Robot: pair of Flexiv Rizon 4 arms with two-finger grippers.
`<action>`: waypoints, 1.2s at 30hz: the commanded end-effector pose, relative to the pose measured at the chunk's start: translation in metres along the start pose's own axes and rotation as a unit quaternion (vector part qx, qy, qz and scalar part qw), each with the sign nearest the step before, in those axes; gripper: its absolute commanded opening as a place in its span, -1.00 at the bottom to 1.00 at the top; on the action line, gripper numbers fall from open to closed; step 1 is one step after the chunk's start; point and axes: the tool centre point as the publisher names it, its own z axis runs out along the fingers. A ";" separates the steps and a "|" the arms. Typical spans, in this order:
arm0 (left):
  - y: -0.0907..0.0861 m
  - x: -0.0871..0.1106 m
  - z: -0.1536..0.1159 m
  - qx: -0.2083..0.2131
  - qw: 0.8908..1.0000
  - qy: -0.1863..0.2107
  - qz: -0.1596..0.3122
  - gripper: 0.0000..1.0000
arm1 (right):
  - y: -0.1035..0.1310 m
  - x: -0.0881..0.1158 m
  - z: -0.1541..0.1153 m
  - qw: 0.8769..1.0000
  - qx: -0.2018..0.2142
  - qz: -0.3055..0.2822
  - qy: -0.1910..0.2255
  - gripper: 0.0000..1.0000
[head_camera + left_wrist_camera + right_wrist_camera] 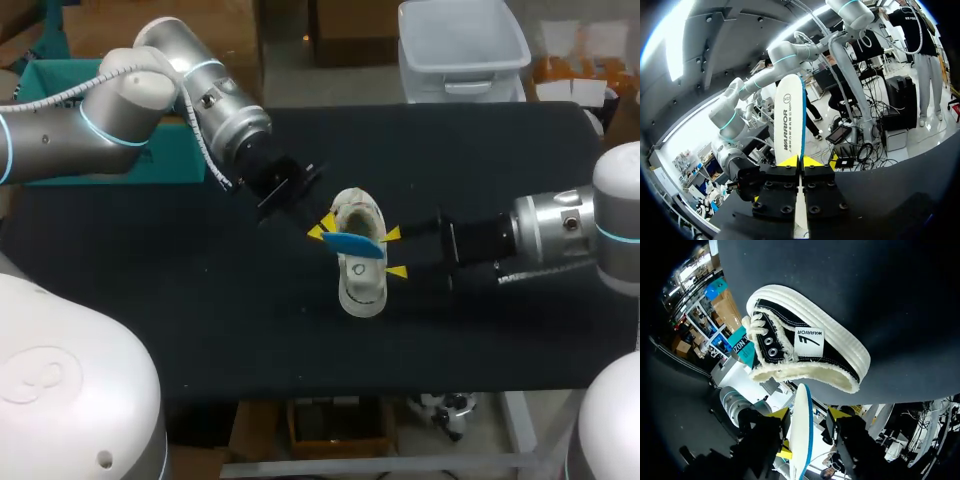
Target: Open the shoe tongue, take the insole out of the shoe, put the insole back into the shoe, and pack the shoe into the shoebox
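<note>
The head view looks down from behind on the counter. Wrist cameras sit close, left looking in from 10 o'clock, right from 3 o'clock; all share the insole.

Your head view is evenly lit from above; the matte black table shows faint shadows. Ceiling strip lights glare white in your left wrist view.
</note>
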 end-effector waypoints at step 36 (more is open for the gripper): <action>0.027 0.003 0.005 -0.048 0.996 -0.066 -0.019 -1.00 | 0.008 0.005 0.012 0.999 0.046 0.005 0.019 -1.00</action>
